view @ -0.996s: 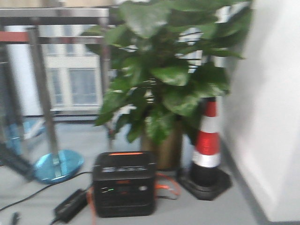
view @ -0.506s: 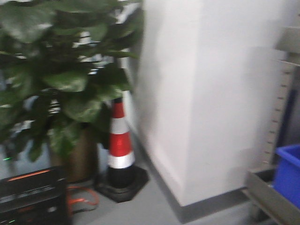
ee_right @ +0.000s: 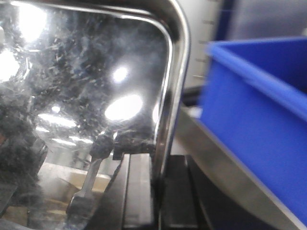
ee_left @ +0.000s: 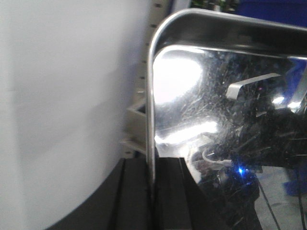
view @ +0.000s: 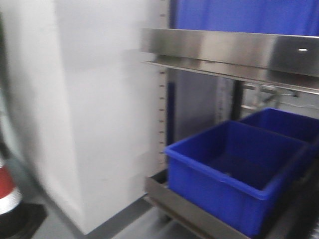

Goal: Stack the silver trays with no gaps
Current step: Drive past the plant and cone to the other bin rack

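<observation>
Left gripper and right gripper jaws pinch the silver tray by its rims as the front view swings onto the blue bins, likely nearing the stacking spot.

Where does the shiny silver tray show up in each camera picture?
Front view: not in it.
Left wrist: silver tray fills the right, rim clamped by the left gripper.
Right wrist: silver tray fills the left, rim clamped by the right gripper.
Shared: blue bin, front and right wrist views.

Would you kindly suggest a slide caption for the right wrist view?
Right gripper clamped on the rim of a silver tray, with a blue bin alongside.
</observation>
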Robot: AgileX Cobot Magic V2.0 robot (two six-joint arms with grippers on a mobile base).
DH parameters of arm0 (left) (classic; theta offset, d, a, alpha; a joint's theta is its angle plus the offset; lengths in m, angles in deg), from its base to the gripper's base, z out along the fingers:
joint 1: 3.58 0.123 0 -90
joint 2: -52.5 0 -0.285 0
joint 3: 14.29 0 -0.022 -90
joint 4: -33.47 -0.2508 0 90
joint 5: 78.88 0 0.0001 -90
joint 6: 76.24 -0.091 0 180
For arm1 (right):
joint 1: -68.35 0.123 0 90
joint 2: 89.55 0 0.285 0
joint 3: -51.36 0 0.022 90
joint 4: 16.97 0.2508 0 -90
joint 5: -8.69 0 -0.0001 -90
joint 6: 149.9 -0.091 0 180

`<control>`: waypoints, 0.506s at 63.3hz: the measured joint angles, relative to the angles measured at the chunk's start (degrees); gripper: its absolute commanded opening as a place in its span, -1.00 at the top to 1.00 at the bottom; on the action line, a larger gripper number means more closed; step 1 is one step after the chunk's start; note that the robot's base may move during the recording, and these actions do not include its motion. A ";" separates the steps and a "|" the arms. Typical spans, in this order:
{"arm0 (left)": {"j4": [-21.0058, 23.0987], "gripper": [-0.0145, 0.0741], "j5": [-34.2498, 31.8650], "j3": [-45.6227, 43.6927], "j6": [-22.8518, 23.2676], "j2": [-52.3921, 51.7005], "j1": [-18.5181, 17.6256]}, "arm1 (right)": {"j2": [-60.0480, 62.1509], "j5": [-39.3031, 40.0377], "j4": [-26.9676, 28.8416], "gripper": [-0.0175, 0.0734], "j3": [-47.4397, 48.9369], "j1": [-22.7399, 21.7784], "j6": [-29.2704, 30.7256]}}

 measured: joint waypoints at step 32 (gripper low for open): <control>0.00 0.71 0.00 0.00 0.00 0.00 0.00 | 0.00 0.00 0.00 0.74 0.00 0.00 0.00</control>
